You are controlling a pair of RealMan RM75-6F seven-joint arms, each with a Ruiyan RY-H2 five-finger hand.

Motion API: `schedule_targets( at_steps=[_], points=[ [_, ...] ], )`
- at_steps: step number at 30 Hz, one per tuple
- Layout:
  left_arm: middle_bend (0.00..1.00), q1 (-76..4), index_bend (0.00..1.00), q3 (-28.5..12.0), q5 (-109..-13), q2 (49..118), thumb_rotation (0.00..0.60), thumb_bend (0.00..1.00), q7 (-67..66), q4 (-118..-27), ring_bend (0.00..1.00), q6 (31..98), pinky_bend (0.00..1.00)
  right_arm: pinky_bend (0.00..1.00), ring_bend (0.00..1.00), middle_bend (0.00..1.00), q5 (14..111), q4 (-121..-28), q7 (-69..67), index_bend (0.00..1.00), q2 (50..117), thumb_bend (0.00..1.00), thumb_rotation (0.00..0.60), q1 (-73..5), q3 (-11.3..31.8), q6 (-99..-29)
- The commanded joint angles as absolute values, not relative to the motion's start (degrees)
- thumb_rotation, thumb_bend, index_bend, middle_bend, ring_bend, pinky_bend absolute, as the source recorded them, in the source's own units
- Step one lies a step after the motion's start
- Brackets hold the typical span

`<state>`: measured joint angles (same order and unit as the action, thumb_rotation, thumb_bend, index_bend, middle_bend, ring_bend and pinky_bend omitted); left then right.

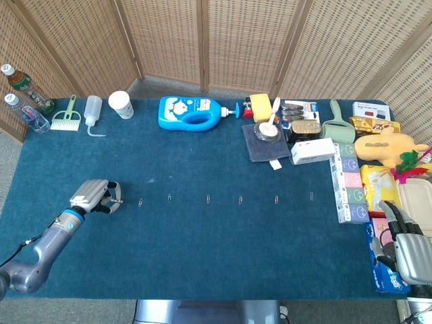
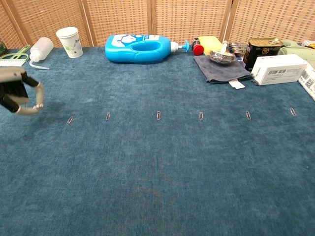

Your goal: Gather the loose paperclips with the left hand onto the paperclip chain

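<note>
Wicker screens stand behind a table covered in dark blue cloth, with clutter along its far edge and right side: a blue detergent bottle, a paper cup, a white box. Across the middle of the cloth runs a row of loose paperclips, each lying flat and well apart from its neighbours; the chest view shows six of them, from the leftmost one to the one at the far right.

The left hand hangs over the cloth at the left end of that row, near the leftmost clip but not touching it. Its fingers are curled inward, thumb and a finger meeting at the tip; it may be pinching a clip there, but the spot is too small to tell. The right hand rests idle at the right edge, fingers loosely apart, holding nothing.

No linked chain of paperclips can be made out in either view, so the gathering looks barely begun: judging by the row, nearly every clip is yet to be collected
</note>
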<state>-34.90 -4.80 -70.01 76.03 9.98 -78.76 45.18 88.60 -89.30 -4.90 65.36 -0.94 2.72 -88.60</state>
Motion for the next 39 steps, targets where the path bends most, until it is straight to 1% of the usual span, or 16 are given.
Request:
schedule_targets(
  at_steps=[1, 7, 12, 19, 28, 33, 39],
  points=[
    [1.00, -35.4, 0.67, -6.1, -71.6, 74.0, 0.600, 0.39, 9.7, -81.7, 1.00, 46.9, 1.00, 0.23, 0.10, 0.12, 88.7, -89.4, -4.8, 0.00, 65.3, 0.51, 0.600, -0.9, 2.7, -88.7],
    [1.00, -38.1, 0.67, -8.1, -72.4, 72.7, 0.600, 0.39, 7.0, -85.4, 1.00, 46.5, 1.00, 0.23, 0.10, 0.12, 88.8, -89.4, -4.9, 0.00, 65.4, 0.51, 0.600, -0.8, 2.6, -88.9],
    [1.00, -41.7, 0.67, -9.2, -71.7, 75.4, 0.600, 0.39, 3.7, -86.0, 1.00, 44.2, 1.00, 0.23, 0.10, 0.12, 89.0, -89.3, -5.2, 0.00, 65.5, 0.51, 0.600, -0.5, 2.6, -89.5],
    [1.00, -45.9, 0.67, -9.3, -68.8, 81.5, 0.600, 0.39, 0.1, -83.0, 1.00, 40.2, 1.00, 0.23, 0.10, 0.12, 88.9, -89.1, -5.7, 0.00, 65.4, 0.51, 0.600, -0.4, 2.6, -89.6],
    [1.00, -49.2, 0.67, -9.5, -66.7, 88.1, 0.600, 0.39, -1.7, -78.2, 1.00, 38.2, 1.00, 0.23, 0.10, 0.12, 88.5, -88.5, -6.3, 0.00, 65.4, 0.51, 0.600, -0.3, 2.8, -89.6],
    [1.00, -49.9, 0.67, -9.2, -66.4, 90.3, 0.600, 0.39, -1.5, -76.0, 1.00, 37.6, 1.00, 0.23, 0.10, 0.12, 88.2, -88.2, -6.6, 0.00, 65.4, 0.51, 0.600, -0.3, 2.7, -89.1],
    [1.00, -50.3, 0.67, -8.8, -66.8, 91.3, 0.600, 0.39, -1.1, -74.9, 1.00, 37.4, 1.00, 0.23, 0.10, 0.12, 88.1, -88.2, -6.7, 0.00, 65.3, 0.51, 0.600, -0.1, 2.8, -89.5]
  ],
)
